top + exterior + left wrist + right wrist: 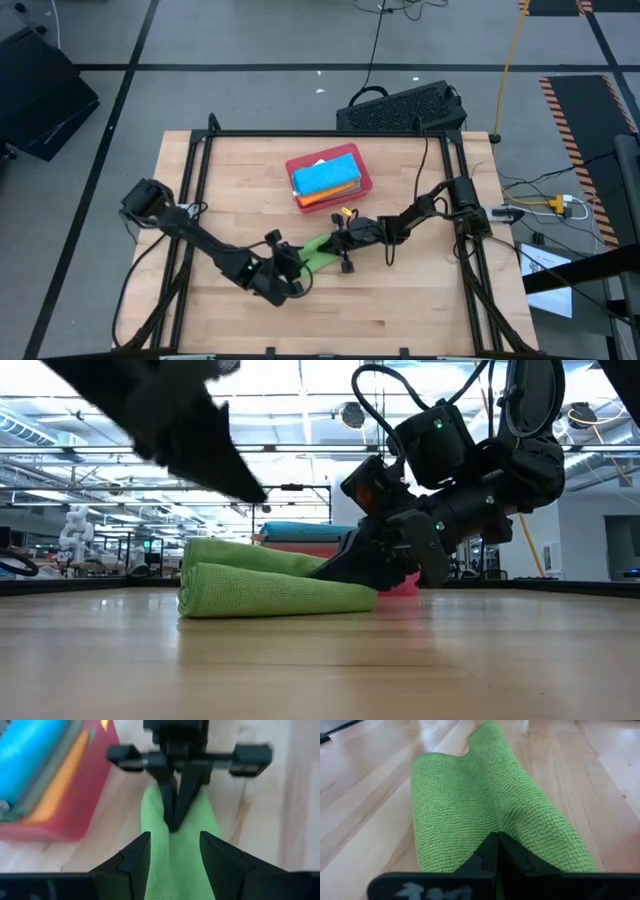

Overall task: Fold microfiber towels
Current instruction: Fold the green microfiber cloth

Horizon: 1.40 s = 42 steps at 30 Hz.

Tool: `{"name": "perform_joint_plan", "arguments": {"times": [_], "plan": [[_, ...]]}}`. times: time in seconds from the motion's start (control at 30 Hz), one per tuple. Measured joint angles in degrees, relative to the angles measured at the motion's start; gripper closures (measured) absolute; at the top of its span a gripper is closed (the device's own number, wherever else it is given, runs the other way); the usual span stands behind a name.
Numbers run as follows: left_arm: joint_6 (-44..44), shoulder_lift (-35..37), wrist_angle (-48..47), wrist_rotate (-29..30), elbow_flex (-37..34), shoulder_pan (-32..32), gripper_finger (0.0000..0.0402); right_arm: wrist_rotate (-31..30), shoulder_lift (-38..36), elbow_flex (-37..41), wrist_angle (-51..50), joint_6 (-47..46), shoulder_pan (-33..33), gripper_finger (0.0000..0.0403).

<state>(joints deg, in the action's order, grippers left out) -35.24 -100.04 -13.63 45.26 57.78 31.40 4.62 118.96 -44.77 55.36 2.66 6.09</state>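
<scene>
A bright green microfiber towel (265,588) lies folded on the wooden table, its folded edge at the left of the low view. It also shows in the right wrist view (470,800). My right gripper (497,840) is shut, its tips down on the towel's end nearest that arm (335,570). My left gripper (172,845) is open and raised above the towel's other end (290,268). One finger stands on each side, clear of the cloth. A red tray (365,182) farther back holds a bright blue towel (325,175) stacked on an orange one (322,198). My right gripper rests its shut fingertips (172,820) on the towel's top face, in the crease (492,827) between two bulges of cloth. The fingers slant down from the table's right side and run along the towel. The towel lies flat on the table under them.
The red tray (75,820) stands just beyond the green towel, toward the far edge. A black keyboard-like case (400,108) lies past the table's far right corner. Bare wood stretches toward the near edge (380,310).
</scene>
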Motion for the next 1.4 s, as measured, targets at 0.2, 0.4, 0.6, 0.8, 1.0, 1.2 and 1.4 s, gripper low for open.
{"name": "perform_joint_plan", "arguments": {"times": [0.2, 0.4, 0.6, 0.8, 1.0, 1.2, 1.4], "plan": [[-7.91, -1.37, -4.10, 0.92, 0.00, -0.13, 0.0229, 0.15, -1.57, 0.11, -1.16, 0.05, 0.74, 0.0403], [-14.17, 0.02, -10.37, -1.48, 0.07, 0.17, 0.0229, 0.18, -3.53, 0.09, -1.42, 0.83, 1.13, 0.0403], [-16.52, -0.03, -10.19, -6.64, -1.65, -0.62, 0.0229, 0.18, -3.85, 0.11, -1.86, 1.04, 1.14, 0.0403], [-20.47, -0.03, -8.67, -8.65, -6.23, -1.66, 0.0229, 0.19, -3.85, 0.11, -1.83, 1.13, 1.18, 0.0403], [-10.74, -0.03, 6.83, -12.21, -9.65, -1.92, 0.0230, 0.20, -3.85, 0.11, -2.07, 1.66, 1.18, 0.0403], [-5.30, 0.49, 8.89, -12.27, -9.70, -1.64, 0.0308, 0.07, -5.66, 0.11, -4.17, 1.41, 1.42, 0.0403], [-2.06, 2.03, 8.93, -12.27, -9.66, -1.58, 0.0387, -1.24, -15.57, 0.09, -18.77, 1.46, 1.68, 0.0388]]}}
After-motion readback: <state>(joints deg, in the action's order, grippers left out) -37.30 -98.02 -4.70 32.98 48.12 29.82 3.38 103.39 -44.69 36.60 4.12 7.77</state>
